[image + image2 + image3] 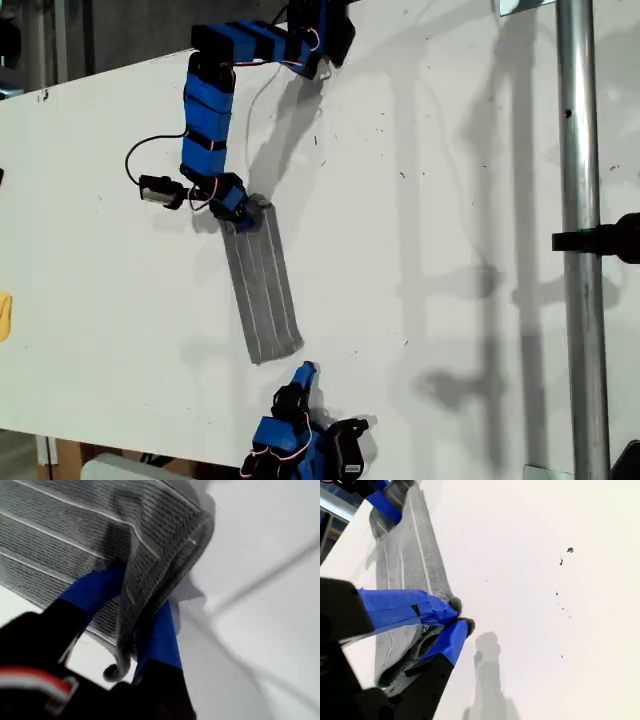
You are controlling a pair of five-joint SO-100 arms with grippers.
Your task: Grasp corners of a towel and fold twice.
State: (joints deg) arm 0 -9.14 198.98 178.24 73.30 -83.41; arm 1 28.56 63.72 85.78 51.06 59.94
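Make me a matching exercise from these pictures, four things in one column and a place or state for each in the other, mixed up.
Things:
1. towel
2. my first gripper
3. my second gripper
4. metal pole

Places or states:
A. jaws closed, by the strip's lower end in the exterior view
B. runs top to bottom at the exterior view's right
C. folded into a long narrow strip on the white table
D. clamped on bunched grey cloth at the strip's upper end in the exterior view

Pairs: 1-C, 2-D, 3-A, 4-B
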